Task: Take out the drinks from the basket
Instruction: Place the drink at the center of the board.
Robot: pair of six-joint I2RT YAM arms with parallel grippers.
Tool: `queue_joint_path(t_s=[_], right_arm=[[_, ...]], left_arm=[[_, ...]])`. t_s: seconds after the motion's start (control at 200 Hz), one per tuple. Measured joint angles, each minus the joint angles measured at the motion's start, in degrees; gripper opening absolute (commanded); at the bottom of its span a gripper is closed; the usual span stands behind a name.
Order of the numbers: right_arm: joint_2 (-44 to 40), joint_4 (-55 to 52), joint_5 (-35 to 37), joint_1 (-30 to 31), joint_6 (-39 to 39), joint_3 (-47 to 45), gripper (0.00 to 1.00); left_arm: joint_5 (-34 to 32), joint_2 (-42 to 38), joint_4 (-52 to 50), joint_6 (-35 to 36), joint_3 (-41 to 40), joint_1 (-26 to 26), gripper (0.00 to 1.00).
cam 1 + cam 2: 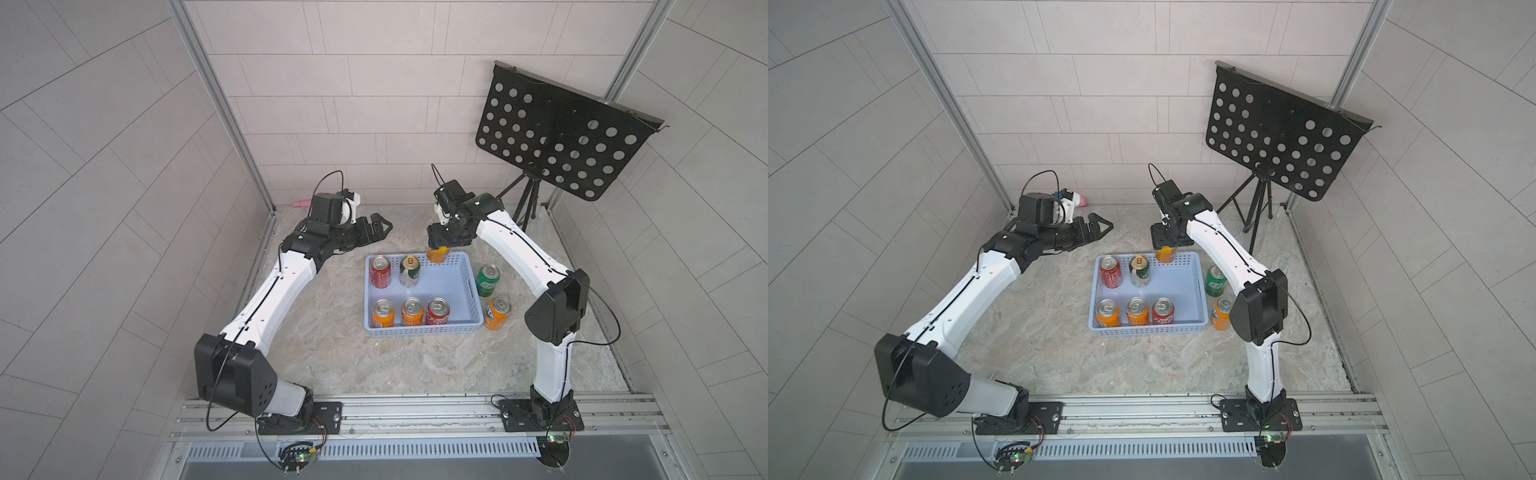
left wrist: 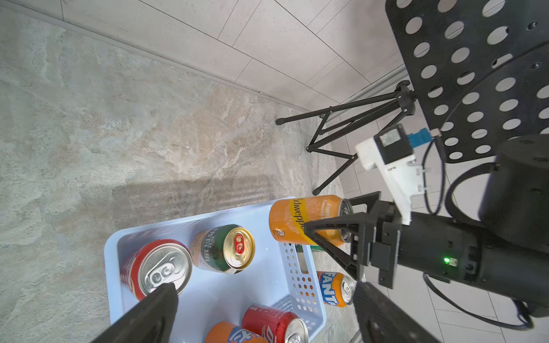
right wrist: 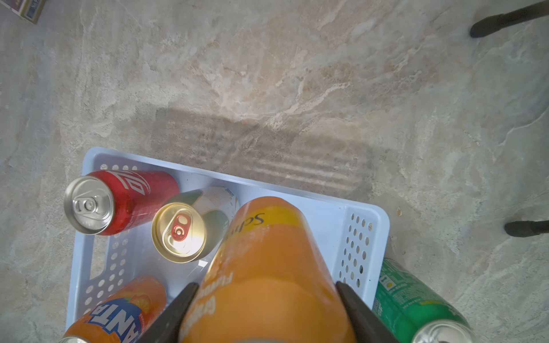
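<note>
Plainly, orange Schweppes aluminium can (image 1: 437, 254) was clamped near silver-top end by right gripper (image 1: 440, 246), black fingers (image 3: 353, 308) pressed on opposite flanks. Can was held upright: long axis vertical, top pointed up into claw, base pointed down, raised over far rim of shallow light-blue perforated plastic basket (image 1: 419, 330). Left gripper (image 1: 381, 227) was seen spread wide, nothing grasped, beyond basket's far-left corner. Five more cans (image 1: 412, 311) were seen upright inside basket. Green can (image 1: 487, 280) and orange Fanta can (image 1: 497, 312) were stood on marble-patterned tabletop (image 1: 332, 353), just right of basket.
</note>
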Motion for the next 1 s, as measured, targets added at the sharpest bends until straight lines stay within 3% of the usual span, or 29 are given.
queue_joint_path(t_s=[0.395,1.001], right_arm=[[6.64,-0.72,-1.53,-2.49,-0.39,11.39,0.26],[17.20,-0.22,-0.98,-4.66,-1.55,16.83,0.25]], left_arm=[[-1.53,3.69,1.44,1.33,3.93,0.00,1.00],[-5.51,6.29,1.42,5.86,4.31,0.66,1.00]])
